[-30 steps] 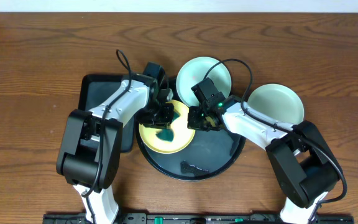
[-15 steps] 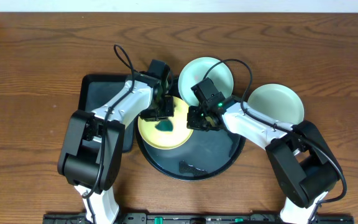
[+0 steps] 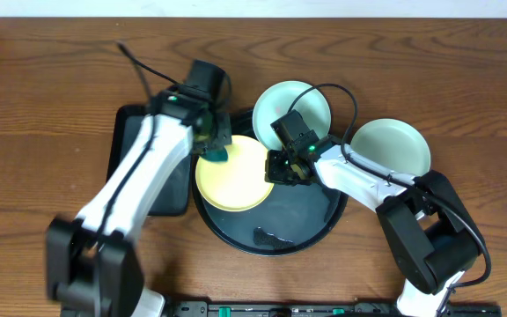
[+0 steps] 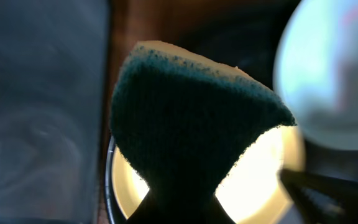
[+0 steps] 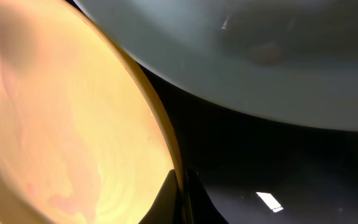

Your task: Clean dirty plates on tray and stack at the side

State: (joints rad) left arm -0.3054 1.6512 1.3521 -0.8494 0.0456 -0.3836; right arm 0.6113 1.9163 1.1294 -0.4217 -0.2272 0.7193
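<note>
Left claw grips the dark green scouring sponge above the far-left rim of the pale yellow round plastic plate; right claw pinches its right rim; lift the sponge up and away.

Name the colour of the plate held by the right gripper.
Pale yellow plate; right gripper pinches its rim. Overhead shows it best.
</note>
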